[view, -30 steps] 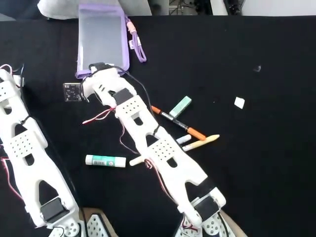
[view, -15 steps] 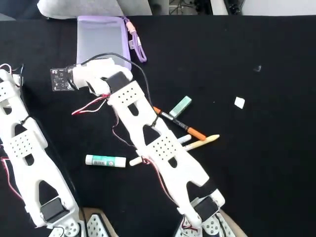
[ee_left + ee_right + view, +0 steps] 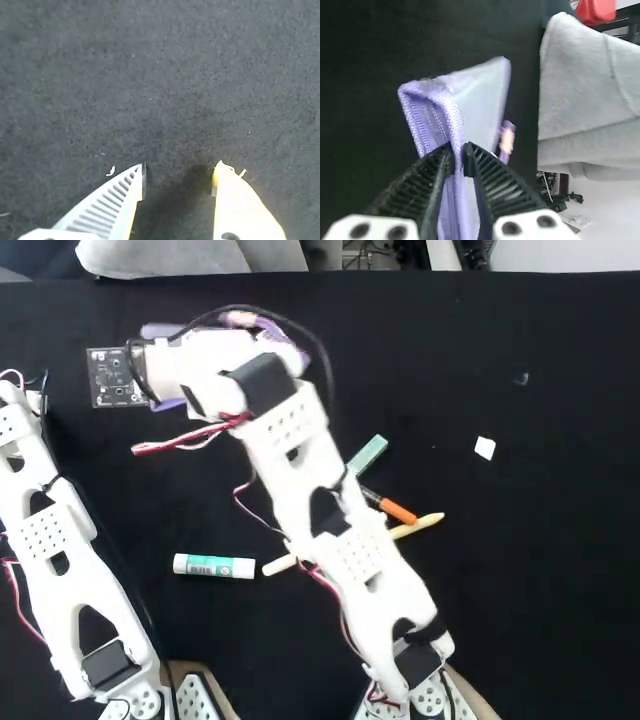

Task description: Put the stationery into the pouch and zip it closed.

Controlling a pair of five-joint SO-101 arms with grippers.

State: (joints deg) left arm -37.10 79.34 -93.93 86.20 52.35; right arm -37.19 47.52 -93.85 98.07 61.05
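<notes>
The purple pouch (image 3: 470, 100) is raised off the black table, with my right gripper (image 3: 458, 150) shut on its zippered edge. From above, the right arm's wrist (image 3: 200, 375) covers most of the pouch (image 3: 268, 330) at the far left; purple bits show around it. Beside the arm lie a glue stick (image 3: 213, 565), a green eraser (image 3: 365, 455), an orange pen (image 3: 392, 507) and a yellow pen (image 3: 415, 526). My left gripper (image 3: 177, 172) is open just above bare table, nothing between its fingers.
The left arm (image 3: 45, 540) lies along the table's left edge. A small white piece (image 3: 485, 448) sits at the right. A grey cloth (image 3: 590, 85) hangs beyond the table's far edge, close to the pouch. The far right of the table is free.
The right gripper has risen and swung left and toward the far edge, pulling the pouch's near end up from lying flat. The left arm and the stationery have not moved.
</notes>
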